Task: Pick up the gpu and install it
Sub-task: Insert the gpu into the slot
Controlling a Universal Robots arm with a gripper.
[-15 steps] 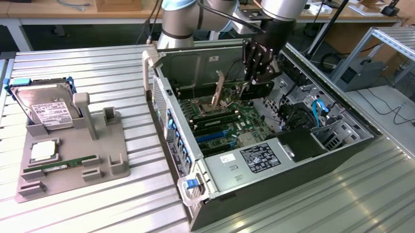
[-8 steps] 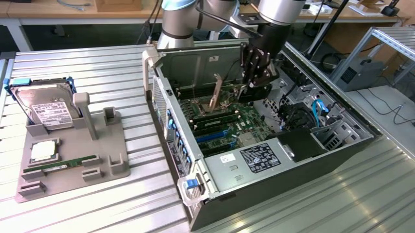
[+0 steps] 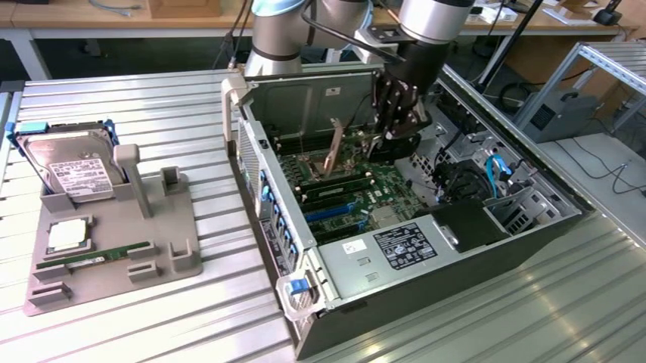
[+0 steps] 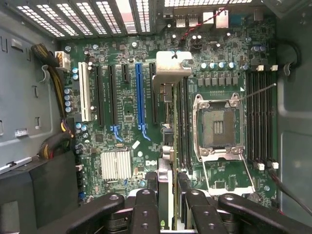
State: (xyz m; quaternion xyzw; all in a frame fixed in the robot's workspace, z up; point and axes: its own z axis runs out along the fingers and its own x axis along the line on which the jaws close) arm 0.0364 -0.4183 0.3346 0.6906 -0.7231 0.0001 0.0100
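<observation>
Pincer (image 4: 165, 207) grips gpu (image 4: 170, 68) over motherboard (image 4: 126, 122) — blue slot (image 4: 140, 97) just beside.

Bench (image 3: 151, 106): ribbed silver metal slats | Toward the bench edge at the exterior view's left: grey moulded holder (image 3: 101, 286), flat on the slats | Mid-bench, reaching toward the edge at the exterior view's right: open computer case (image 3: 424, 302) lying on its side, open face up | Holder and case apart, bare slats between them

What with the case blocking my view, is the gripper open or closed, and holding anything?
Gripper: closed, holding the gpu.
</observation>
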